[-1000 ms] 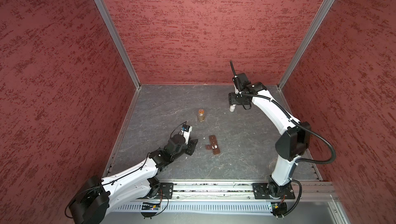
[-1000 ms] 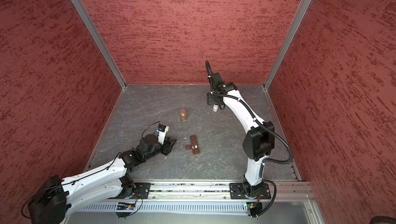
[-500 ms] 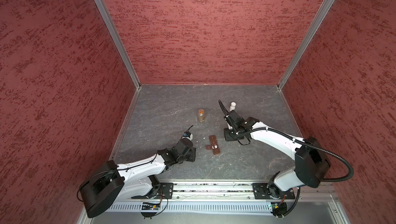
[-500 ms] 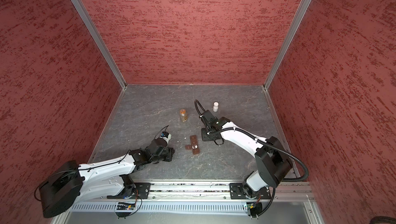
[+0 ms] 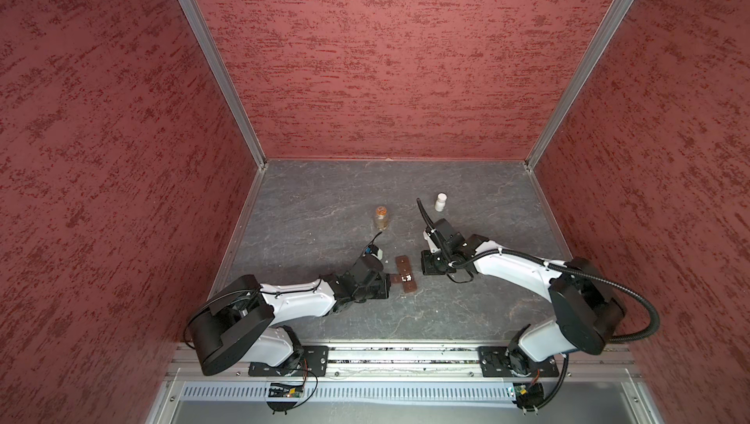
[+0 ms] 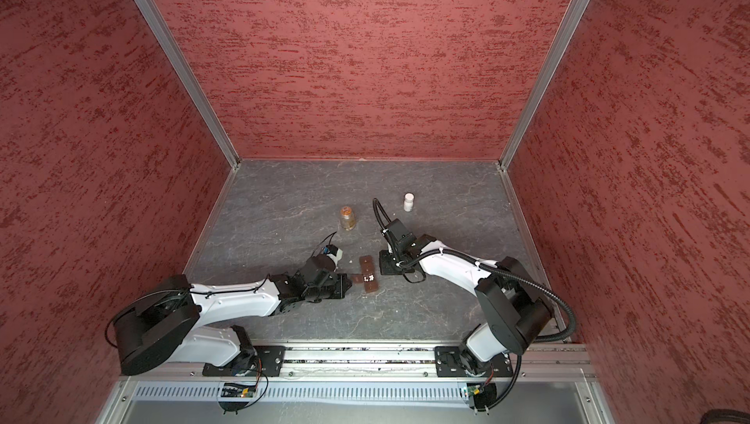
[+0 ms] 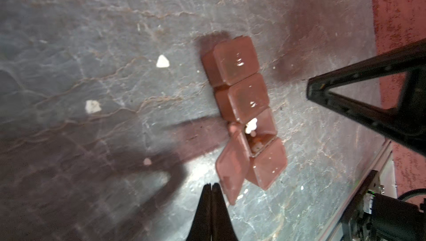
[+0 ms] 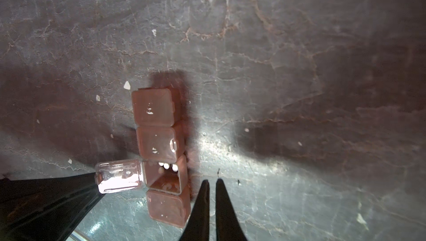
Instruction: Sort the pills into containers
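**Both tools shut and empty beside the pill box**

The containers (image 8: 159, 140) are four square cells in one brown box. It lies flat on the worktop (image 5: 324, 198) between the two tools. The left tool (image 7: 211, 185) has its tips pressed together on nothing, just short of the one open lid (image 7: 230, 170). The right tool (image 8: 212, 182) is closed to a sliver and also empty. It sits just beside the box's opposite long wall, level with the open cell (image 8: 164, 177). The pills (image 8: 167, 166) cluster in that cell, against the wall farther from the right tool's wrist.

The pills look tiny, smooth and very light. They would likely roll or skip away from a hard pinch, so a gentle grip across one pill with the very tips seems best. The box looks like stiff, thin plastic, light enough to slide if nudged. It is probably best steadied by its long walls, and the lid moved by its free edge.

How many pills lie in the open cell is unclear, because glare and shadow merge them. The three closed lids hide whatever is under them. Pale flecks (image 7: 162, 61) on the worktop beyond the left tool may be pill fragments or chips in the surface; I cannot tell which. Well beyond both tools stand an amber bottle (image 5: 381, 218) and a white bottle (image 5: 440, 202), whose contents cannot be made out.
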Controlling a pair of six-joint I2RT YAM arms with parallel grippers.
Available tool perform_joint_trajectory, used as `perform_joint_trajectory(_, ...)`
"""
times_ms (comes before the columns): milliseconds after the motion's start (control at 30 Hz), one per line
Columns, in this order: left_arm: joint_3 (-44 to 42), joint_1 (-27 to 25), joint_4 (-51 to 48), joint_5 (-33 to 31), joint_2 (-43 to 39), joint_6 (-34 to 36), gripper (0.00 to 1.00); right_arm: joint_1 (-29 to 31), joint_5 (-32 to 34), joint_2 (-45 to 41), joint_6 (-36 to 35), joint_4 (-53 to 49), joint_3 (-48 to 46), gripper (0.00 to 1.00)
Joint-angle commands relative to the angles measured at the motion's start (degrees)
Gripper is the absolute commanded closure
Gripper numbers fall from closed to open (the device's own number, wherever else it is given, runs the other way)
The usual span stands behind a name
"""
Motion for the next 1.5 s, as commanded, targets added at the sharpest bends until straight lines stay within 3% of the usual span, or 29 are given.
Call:
perform_joint_trajectory(0, 1.42, -0.31, 1.53, 0.29, 0.09, -0.51, 1.00, 0.08, -2.29, 0.93, 1.04, 3.98, -1.24, 0.90)
perform_joint_trajectory(300, 3.70, -0.32, 2.40, 1.10, 2.29, -0.09, 1.00, 0.14, -4.57, 4.15, 0.86, 6.84, -2.25, 0.89)
perform_joint_trajectory(467, 6.52, -0.35, 1.23, 1.89, 4.71, 1.17, 0.68, -0.19, -0.29, 2.50, -0.76, 2.95, -1.00, 0.80)
perform_joint_trajectory(600, 7.76, -0.23, 1.22, 2.61, 6.47, 1.34, 0.63, -1.28, 1.61, -0.64, -2.26, 0.10, -0.13, 0.73)
perform_joint_trajectory(900, 9.05, -0.28, 1.11, 4.02, 10.66, 0.96, 0.61, -1.64, 0.70, -3.58, -2.31, -1.06, -0.34, 0.68)
perform_joint_trajectory(1167, 9.72, -0.24, 1.30, 5.07, 13.00, 0.65, 0.66, -1.64, -10.57, -2.99, -3.79, 3.96, -1.60, 0.53)
perform_joint_trajectory(1467, 9.03, 0.29, 1.42, 5.99, 14.33, 0.35, 0.74, -1.59, -17.53, 2.46, -4.77, 7.93, -3.21, 0.55)
